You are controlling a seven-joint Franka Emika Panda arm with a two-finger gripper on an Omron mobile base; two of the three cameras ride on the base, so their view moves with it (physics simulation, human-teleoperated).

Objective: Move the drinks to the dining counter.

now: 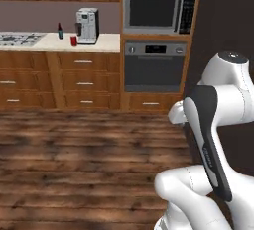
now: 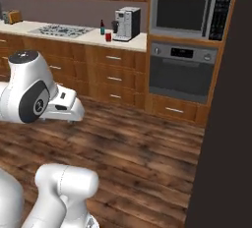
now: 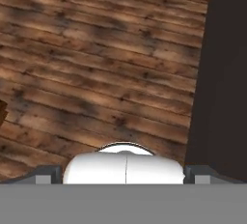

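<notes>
Nearest us, our gripper (image 3: 123, 177) hangs over the wood floor (image 3: 96, 73) with fingers spread wide, holding nothing. At eleven o'clock, on the far counter (image 1: 106, 42), we see the short dark-red bottle (image 1: 60, 31), then the red can (image 1: 74, 40), just beside the coffee machine (image 1: 88, 25).

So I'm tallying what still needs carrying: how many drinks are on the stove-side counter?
2: a small dark bottle and a red can, side by side left of the coffee machine. Another may be hidden behind it.
</notes>
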